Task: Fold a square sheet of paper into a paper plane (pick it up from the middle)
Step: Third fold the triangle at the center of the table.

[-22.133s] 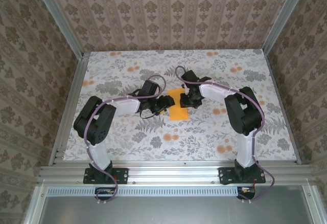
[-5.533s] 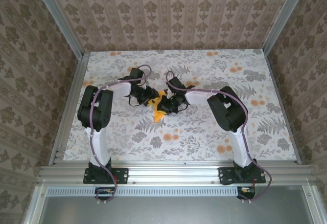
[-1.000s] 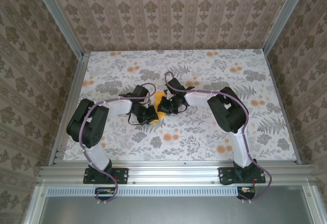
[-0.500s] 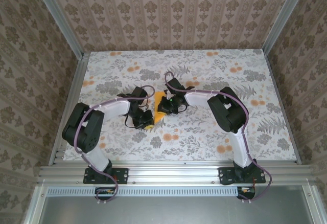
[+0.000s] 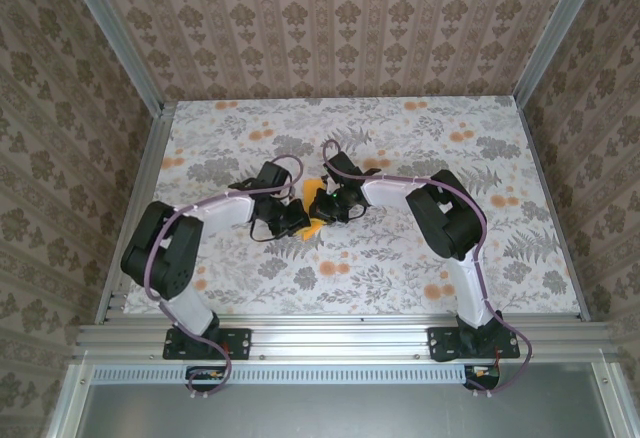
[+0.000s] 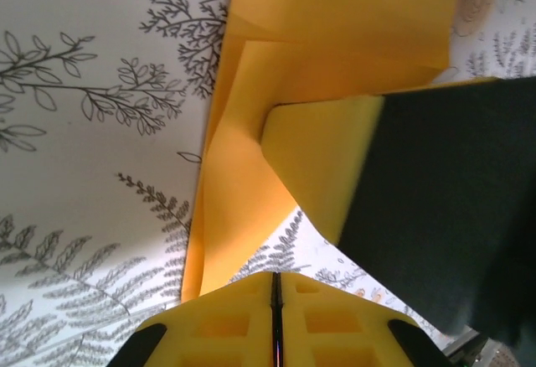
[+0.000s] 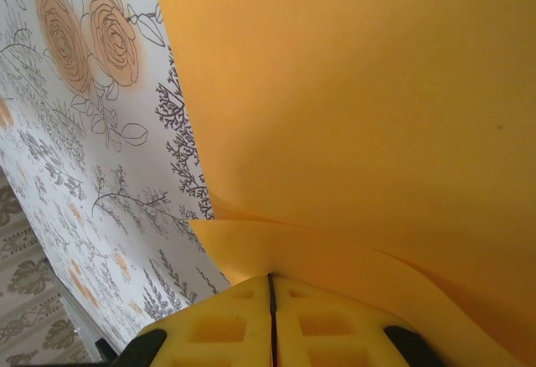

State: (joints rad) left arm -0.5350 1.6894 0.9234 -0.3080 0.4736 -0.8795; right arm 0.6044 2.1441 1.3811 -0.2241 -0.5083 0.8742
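The creased square sheet of paper (image 5: 312,228) is sitting mid-scene. At its left edge the left gripper (image 5: 300,222) is holding its fingers shut, likely steadying it. Just beyond, the right gripper (image 5: 320,212) is pressing down on a folded layer, probably to set the crease.

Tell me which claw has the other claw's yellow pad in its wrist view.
The left claw: ahead of its shut fingers, the yellow pad of the right claw meets the orange paper.
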